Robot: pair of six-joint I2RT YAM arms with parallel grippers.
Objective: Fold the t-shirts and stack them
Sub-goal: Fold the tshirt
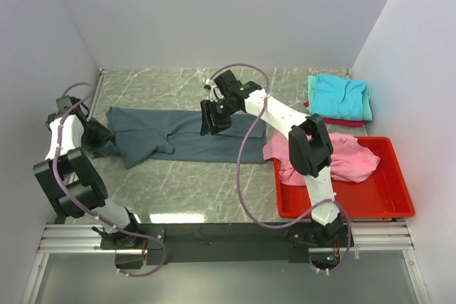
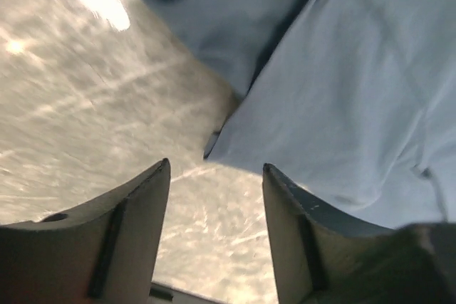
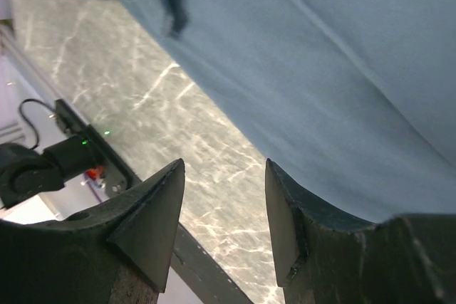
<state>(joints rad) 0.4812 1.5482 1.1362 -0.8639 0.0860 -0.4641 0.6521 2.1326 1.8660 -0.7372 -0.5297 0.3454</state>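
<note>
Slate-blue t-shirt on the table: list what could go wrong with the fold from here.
1. The slate-blue t-shirt lies rumpled, bunched near its left end; folding it as it lies would likely trap creases.
2. The left gripper is open at the cloth's very edge; closing there may catch only a hem, or miss.
3. The right arm's purple cable loops over the shirt's right end and might snag or drag the cloth.

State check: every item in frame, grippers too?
slate tee: flat on table, partly folded, ungripped
pink tee: crumpled in red bin, spilling over its left rim
turquoise tee: folded, top of stack
mint tee: folded, under it
red tee: folded, bottom of stack
left gripper: open, empty, at slate tee's edge
right gripper: open, empty, above slate tee
</note>
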